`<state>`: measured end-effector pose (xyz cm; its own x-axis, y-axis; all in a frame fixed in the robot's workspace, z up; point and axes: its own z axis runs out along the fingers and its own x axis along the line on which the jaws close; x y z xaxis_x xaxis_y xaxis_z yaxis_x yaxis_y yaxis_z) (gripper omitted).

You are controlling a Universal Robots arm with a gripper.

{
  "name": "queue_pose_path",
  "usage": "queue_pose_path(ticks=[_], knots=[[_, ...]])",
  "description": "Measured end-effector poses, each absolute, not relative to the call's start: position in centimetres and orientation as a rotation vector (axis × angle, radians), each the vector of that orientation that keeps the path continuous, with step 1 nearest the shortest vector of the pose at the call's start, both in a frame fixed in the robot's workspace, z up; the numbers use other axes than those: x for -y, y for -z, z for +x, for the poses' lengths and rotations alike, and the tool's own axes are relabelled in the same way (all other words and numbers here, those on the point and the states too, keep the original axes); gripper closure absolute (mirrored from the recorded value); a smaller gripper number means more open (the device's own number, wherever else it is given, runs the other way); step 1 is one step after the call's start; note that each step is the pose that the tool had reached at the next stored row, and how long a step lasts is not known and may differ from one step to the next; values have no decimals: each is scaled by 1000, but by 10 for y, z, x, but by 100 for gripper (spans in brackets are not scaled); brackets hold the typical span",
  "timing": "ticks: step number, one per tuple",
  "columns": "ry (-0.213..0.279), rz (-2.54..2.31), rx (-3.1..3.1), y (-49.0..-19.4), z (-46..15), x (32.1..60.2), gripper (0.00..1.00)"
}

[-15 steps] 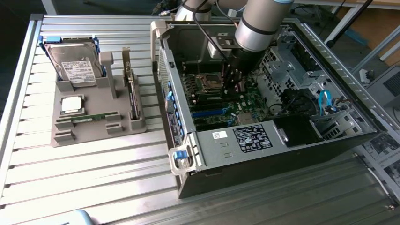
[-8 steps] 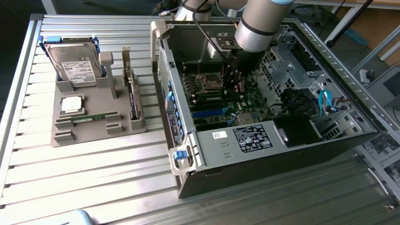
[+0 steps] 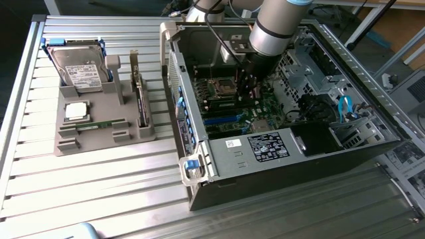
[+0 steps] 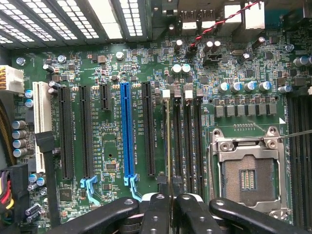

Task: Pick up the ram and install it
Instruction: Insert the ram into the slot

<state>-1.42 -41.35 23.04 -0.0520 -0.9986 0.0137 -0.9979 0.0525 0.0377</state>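
We see the gripper lowered inside the open computer case, over the motherboard. In the wrist view the jaws are clenched on the ram, seen edge-on as a thin strip standing in the memory slots, at about nine o'clock from the empty processor socket. In the exterior view, at nine o'clock from the case, a grey holder on the desk carries a hard drive, a processor chip and a second stick.
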Motion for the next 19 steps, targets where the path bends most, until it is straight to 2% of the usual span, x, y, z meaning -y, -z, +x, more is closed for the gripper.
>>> queue_pose_path(ticks=[2, 3, 4, 19], knots=[[28, 2138, 2252, -230, -14, 413, 75], [28, 2137, 2252, -231, -14, 414, 75], [28, 2137, 2252, -231, -14, 414, 68], [27, 2137, 2252, -240, -14, 414, 68]])
